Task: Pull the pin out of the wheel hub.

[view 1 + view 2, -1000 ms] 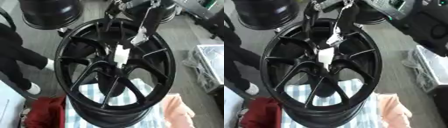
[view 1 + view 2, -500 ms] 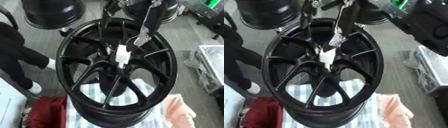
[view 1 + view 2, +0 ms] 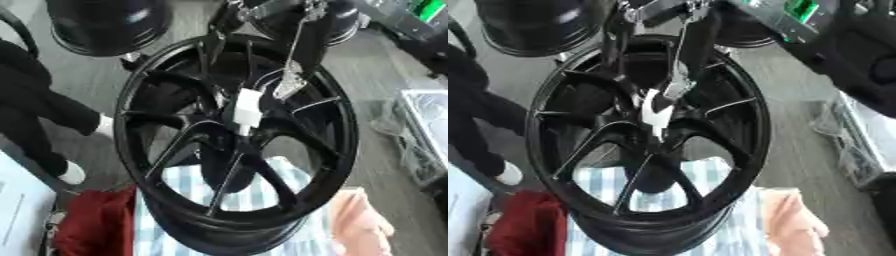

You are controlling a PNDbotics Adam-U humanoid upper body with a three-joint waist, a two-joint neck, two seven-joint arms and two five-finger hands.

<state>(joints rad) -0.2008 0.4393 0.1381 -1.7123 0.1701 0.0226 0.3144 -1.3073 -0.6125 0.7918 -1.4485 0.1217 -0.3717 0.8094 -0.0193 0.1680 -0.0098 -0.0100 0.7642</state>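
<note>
A black spoked wheel (image 3: 157,150) fills the middle of both views, tilted towards me. A white pin (image 3: 247,110) stands out of its hub (image 3: 236,142). My right hand (image 3: 271,7) comes down from the top edge. Its long dark fingers (image 3: 213,60) straddle the pin's upper end. One silver fingertip (image 3: 285,88) touches the pin's top right, but the hand is open around it. The contact on the pin's left side is hard to make out. My left hand shows in neither view.
A second black rim (image 3: 105,25) lies at the upper left. A person in black with a white shoe (image 3: 74,172) stands at the left. Under the wheel lie a striped cloth (image 3: 262,195), a red cloth (image 3: 92,225) and a peach cloth (image 3: 359,225). A clear crate (image 3: 424,130) sits right.
The picture has shifted a little. The hand stays at the pin, and the pin keeps its place in the hub.
</note>
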